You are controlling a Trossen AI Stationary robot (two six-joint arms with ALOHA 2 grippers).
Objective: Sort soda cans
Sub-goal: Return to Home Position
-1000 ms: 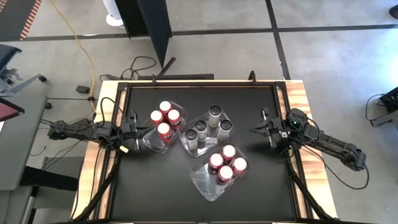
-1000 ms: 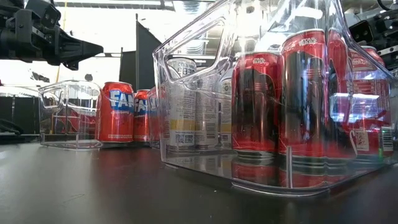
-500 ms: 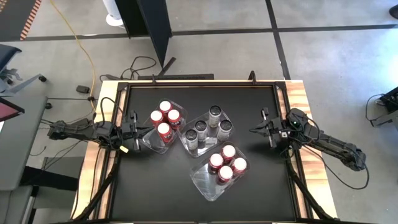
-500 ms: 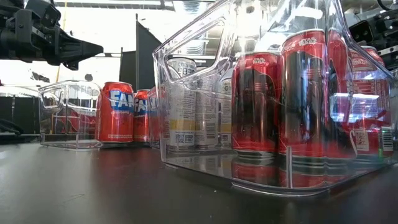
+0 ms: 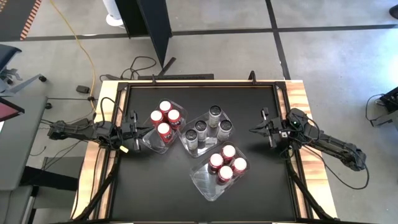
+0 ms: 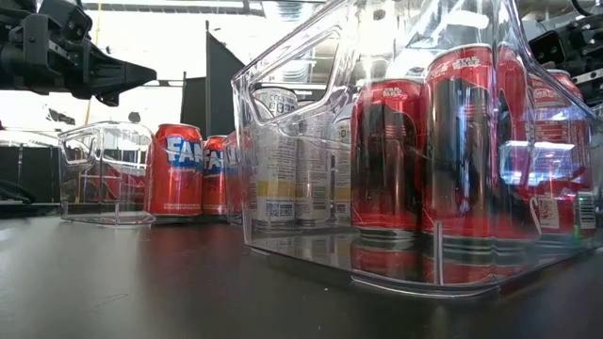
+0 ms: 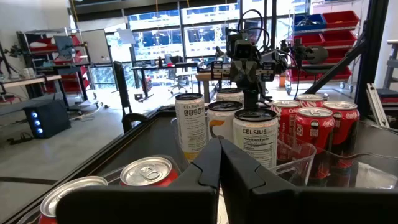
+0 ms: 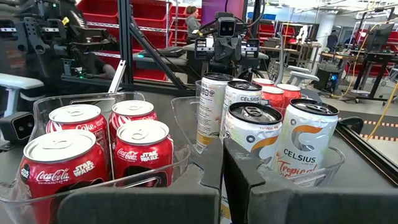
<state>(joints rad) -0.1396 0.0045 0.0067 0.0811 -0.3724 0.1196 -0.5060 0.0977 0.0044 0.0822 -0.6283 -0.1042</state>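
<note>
Desk [image 5: 155, 186]: a black desk with three clear trays in a slanted row across the middle.
Left tray [image 5: 148, 138]: holds four red cans [image 5: 163, 129], standing up. They are the far-left group.
Middle tray [image 5: 188, 147]: holds four grey cans [image 5: 214, 112], standing up.
Right tray [image 5: 204, 182]: it sits nearer, and holds four more red cans [image 5: 226, 172], bunched at one end. The other end of this tray has room.
Left claw [image 5: 137, 129]: it hangs just beside the left tray, at the desk's left edge. Its two fingers are pressed together and pinch nothing.
Right claw [image 5: 255, 130]: it waits at the desk's right side, well apart from the trays. Its fingers are pressed together too, with nothing between them.
Loose cans: I see none on the bare desk. Every can is in a tray.
What is done: each tray holds just one colour, so the sorting looks finished, or very close to it.
What is left: maybe nothing. The red cans fill two trays, and I cannot tell if that is wanted.
</note>
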